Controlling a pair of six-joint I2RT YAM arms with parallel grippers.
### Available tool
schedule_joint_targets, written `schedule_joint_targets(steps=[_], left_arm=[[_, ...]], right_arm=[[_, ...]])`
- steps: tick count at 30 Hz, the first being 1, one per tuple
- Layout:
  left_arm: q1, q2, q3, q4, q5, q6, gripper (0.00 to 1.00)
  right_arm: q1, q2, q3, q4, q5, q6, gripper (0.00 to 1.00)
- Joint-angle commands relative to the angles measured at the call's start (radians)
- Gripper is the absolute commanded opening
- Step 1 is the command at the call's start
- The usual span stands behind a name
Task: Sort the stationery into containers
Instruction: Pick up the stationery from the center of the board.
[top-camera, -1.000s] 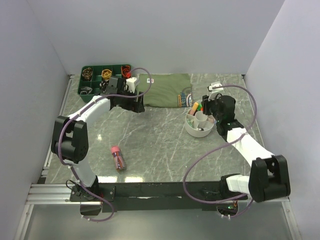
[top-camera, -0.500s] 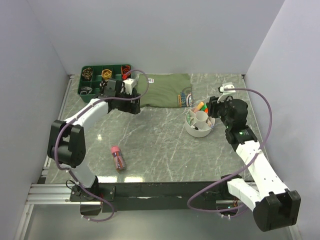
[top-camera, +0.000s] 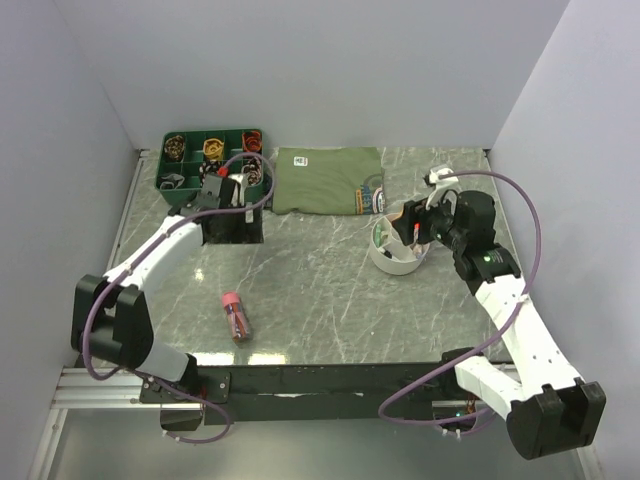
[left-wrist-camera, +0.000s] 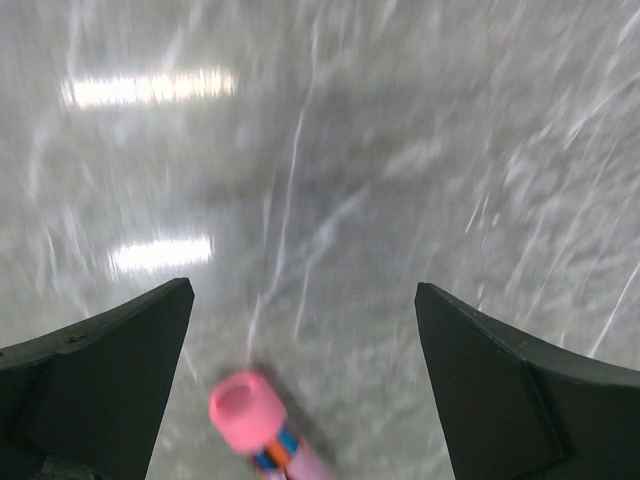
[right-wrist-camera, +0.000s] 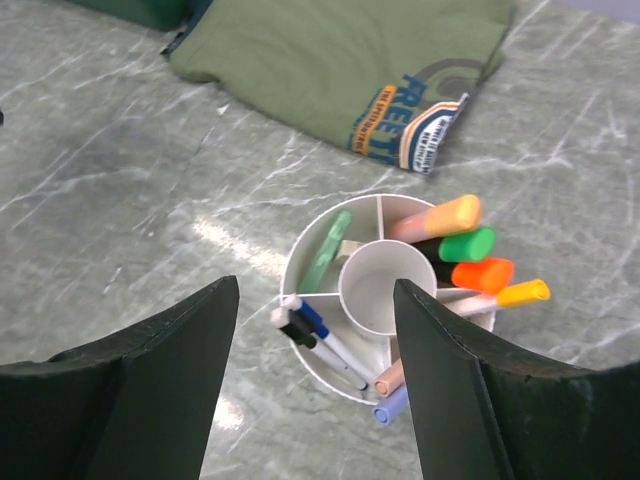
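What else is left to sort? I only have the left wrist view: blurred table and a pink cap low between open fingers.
Observer: From the top camera, the pink-capped tube is the only loose stationery on the table, left of centre toward the near edge.
Operator: And the organiser?
Observer: The right wrist view shows the white organiser holding pens and highlighters around its central cup, which is empty.
Operator: Is the right arm carrying anything?
Observer: No, the right gripper is open, facing the organiser, with nothing in it.
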Motion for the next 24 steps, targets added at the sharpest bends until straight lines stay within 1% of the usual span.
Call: schedule_joint_targets(steps=[1, 3, 5, 6, 9, 10, 12, 14, 18, 19, 20, 21, 22, 23, 24], left_arm=[[-0.002, -0.071, -0.069, -0.163, -0.02, -0.12, 0.99], [0.0, -0.068, -0.094, -0.245, -0.001, -0.144, 0.99], [0.0, -0.092, -0.141, -0.251, 0.086, -0.154, 0.99], [-0.002, -0.1, -0.195, -0.249, 0.1, -0.166, 0.99], [0.013, -0.124, -0.287, -0.261, 0.114, -0.198, 0.99], [0.029, -0.132, -0.304, -0.274, 0.122, -0.206, 0.99], [0.04, -0.156, -0.338, -0.278, 0.117, -0.218, 0.99], [0.055, -0.172, -0.341, -0.278, 0.107, -0.217, 0.99], [0.073, -0.193, -0.307, -0.271, 0.074, -0.2, 1.0], [0.099, -0.195, -0.29, -0.263, 0.041, -0.197, 1.0], [0.13, -0.189, -0.264, -0.251, 0.054, -0.184, 0.99], [0.16, -0.187, -0.203, -0.237, 0.051, -0.189, 1.0], [0.217, -0.187, -0.162, -0.222, -0.003, -0.18, 0.99], [0.242, -0.184, -0.12, -0.212, -0.025, -0.157, 0.99], [0.269, -0.178, -0.047, -0.188, -0.025, -0.134, 0.99]], right_arm=[[0.019, 0.037, 0.107, -0.091, -0.054, 0.005, 0.72], [0.034, 0.069, 0.142, -0.125, -0.066, 0.009, 0.72], [0.052, 0.104, 0.166, -0.172, -0.088, 0.019, 0.72], [0.087, 0.112, 0.168, -0.179, -0.088, 0.02, 0.72], [0.149, 0.144, 0.185, -0.196, -0.076, 0.02, 0.72], [0.187, 0.153, 0.193, -0.208, -0.074, 0.025, 0.72], [0.212, 0.175, 0.219, -0.208, -0.079, 0.035, 0.72], [0.249, 0.195, 0.24, -0.2, -0.076, 0.057, 0.73], [0.315, 0.247, 0.252, -0.157, -0.057, 0.129, 0.74], [0.335, 0.264, 0.256, -0.142, -0.051, 0.147, 0.74], [0.38, 0.299, 0.274, -0.137, -0.045, 0.152, 0.74], [0.402, 0.317, 0.286, -0.133, -0.004, 0.16, 0.74], [0.425, 0.339, 0.301, -0.124, 0.021, 0.187, 0.75], [0.456, 0.38, 0.336, -0.117, 0.03, 0.207, 0.75], [0.47, 0.405, 0.36, -0.114, 0.039, 0.232, 0.76]])
